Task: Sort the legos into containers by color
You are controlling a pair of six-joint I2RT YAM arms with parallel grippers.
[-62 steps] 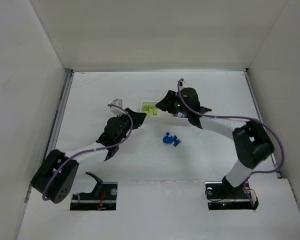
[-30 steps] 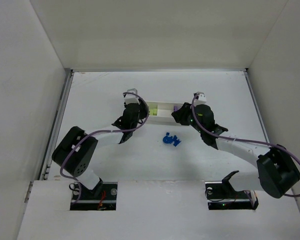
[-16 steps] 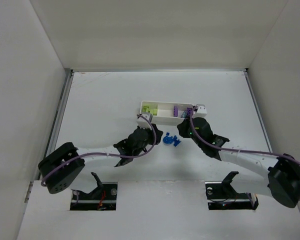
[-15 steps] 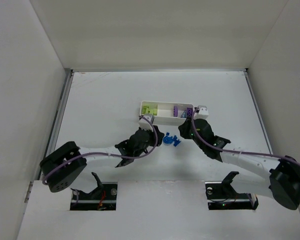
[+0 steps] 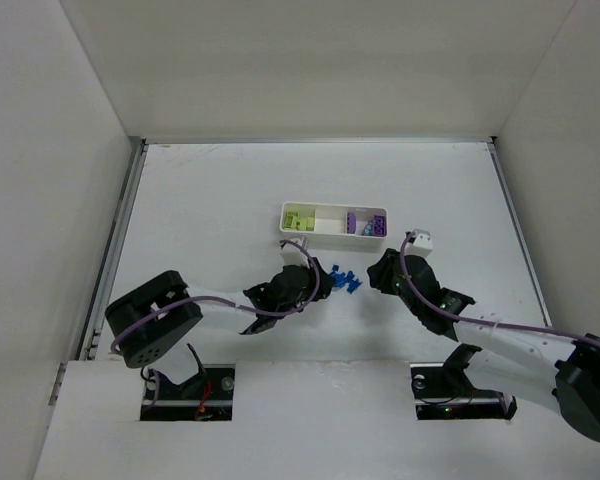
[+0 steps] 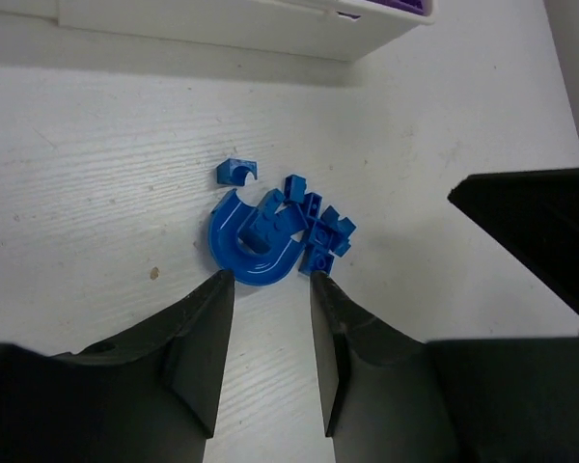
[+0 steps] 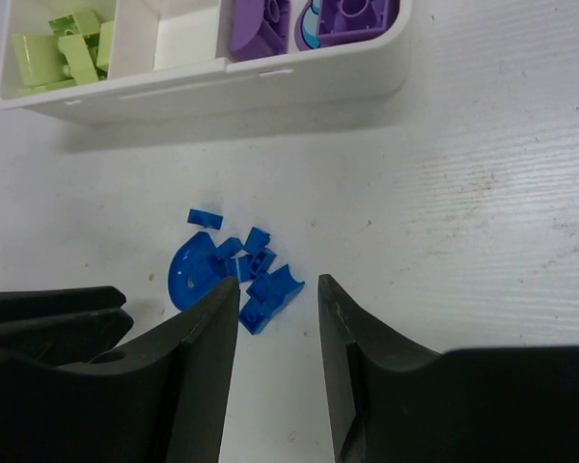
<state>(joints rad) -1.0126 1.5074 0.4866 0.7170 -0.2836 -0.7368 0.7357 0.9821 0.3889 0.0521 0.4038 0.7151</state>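
Note:
Several blue legos (image 5: 345, 281) lie in a small pile on the table, in front of the white tray (image 5: 328, 221). The tray holds lime-green legos (image 5: 298, 218) at its left end and purple legos (image 5: 368, 224) at its right end; its middle compartment looks bare. My left gripper (image 5: 321, 284) is open and empty, its tips just short of the pile (image 6: 270, 236) on its left side. My right gripper (image 5: 378, 272) is open and empty, just right of the pile (image 7: 236, 275). In the right wrist view the tray (image 7: 270, 87) lies beyond the pile.
White walls enclose the table on three sides. The two grippers face each other across the pile: the right one (image 6: 531, 231) shows in the left wrist view, and the left one (image 7: 48, 309) shows in the right wrist view.
Both grippers have come away from the tray towards me and down to the blue pile, left gripper on its left, right gripper on its right. Tray and pile have stayed put.

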